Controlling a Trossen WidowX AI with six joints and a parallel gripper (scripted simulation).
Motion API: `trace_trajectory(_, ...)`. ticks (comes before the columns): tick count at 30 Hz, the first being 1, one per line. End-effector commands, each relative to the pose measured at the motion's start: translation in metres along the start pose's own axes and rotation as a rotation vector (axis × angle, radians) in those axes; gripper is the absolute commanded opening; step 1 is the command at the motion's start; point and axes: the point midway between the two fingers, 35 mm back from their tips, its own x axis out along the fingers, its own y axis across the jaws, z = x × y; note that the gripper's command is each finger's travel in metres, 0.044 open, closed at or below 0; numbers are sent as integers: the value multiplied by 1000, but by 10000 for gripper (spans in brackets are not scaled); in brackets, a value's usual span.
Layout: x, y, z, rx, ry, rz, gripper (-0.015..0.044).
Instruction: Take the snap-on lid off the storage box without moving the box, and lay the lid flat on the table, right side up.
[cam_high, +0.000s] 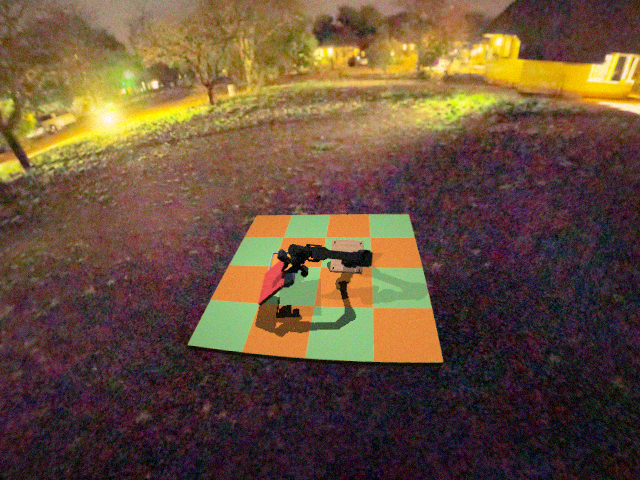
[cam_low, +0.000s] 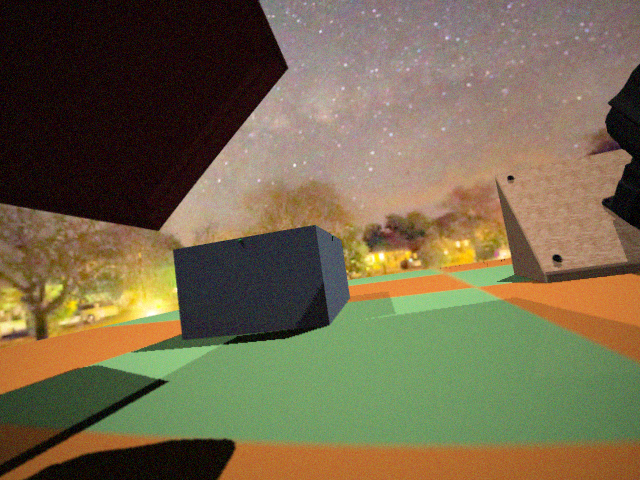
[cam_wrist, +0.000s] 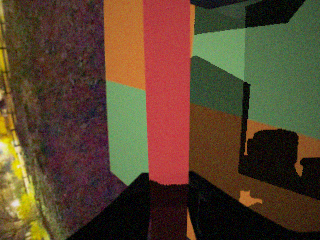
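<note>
The red lid (cam_high: 272, 283) (cam_wrist: 168, 100) is in the air, steeply tilted, in front of the box in the top view. In the exterior view the lid (cam_low: 108, 108) is a large dark panel at the upper left, and its lowest corner is above the table. My gripper (cam_high: 283, 262) (cam_wrist: 169, 181) is shut on the lid; in the wrist view the lid runs up edge-on from between the fingers. The dark blue-grey storage box (cam_low: 248, 289) stands upright on the table. In the top view the arm and lid hide much of the box.
The checkered orange and green table top (cam_high: 403, 335) (cam_low: 413, 387) bears everything. The beige base plate (cam_high: 347, 244) (cam_low: 563, 222) stands behind and right of the box, with the arm above it. Dark shadows of the arm and lid fall on the table's near side.
</note>
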Motion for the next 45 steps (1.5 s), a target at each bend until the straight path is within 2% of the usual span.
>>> trace_trajectory(1, -4, 2, -10, -5, 1, 16, 0)
trace_trajectory(11, -7, 0, -28, -5, 2, 16, 0)
trace_trajectory(45, 13, -22, -23, -5, 3, 18, 0)
